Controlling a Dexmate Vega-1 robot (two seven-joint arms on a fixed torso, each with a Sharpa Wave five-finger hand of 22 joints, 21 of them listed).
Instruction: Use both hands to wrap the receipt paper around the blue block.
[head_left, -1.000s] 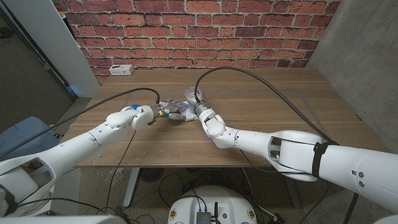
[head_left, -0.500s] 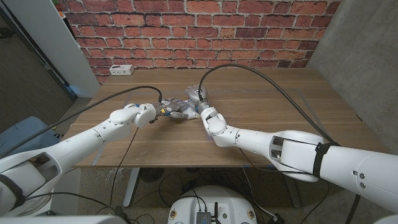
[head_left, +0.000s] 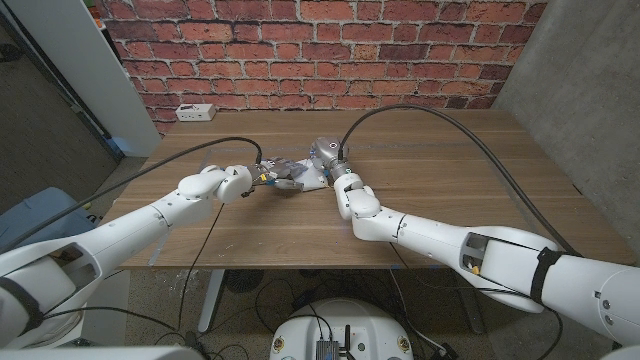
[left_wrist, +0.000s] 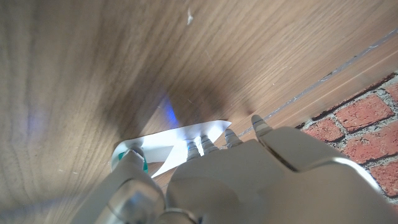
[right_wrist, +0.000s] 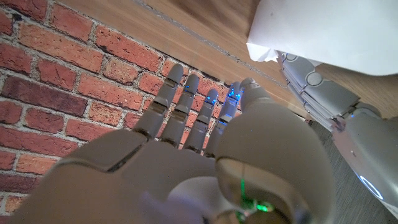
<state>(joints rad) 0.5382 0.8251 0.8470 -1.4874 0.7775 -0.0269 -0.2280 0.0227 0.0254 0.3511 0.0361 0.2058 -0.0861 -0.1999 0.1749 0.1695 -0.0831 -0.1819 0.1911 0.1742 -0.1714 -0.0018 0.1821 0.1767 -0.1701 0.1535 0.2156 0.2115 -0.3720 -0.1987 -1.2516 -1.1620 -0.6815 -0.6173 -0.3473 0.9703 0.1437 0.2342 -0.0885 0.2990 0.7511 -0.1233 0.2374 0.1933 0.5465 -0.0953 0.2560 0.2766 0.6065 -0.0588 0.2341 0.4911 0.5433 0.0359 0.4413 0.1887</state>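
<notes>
The receipt paper (head_left: 292, 173) lies mid-surface (head_left: 430, 190), between both hands. The left robot hand (head_left: 262, 180) rests open on its white edge; the right robot hand (head_left: 322, 160) is released, fingers straight. No writing is legible.

A brown wooden worktop (head_left: 420, 215) stands before a red brick wall (head_left: 300, 50). A white power strip (head_left: 194, 112) lies at the worktop's far left corner, near the wall. A grey concrete wall (head_left: 580, 90) rises on the right.
</notes>
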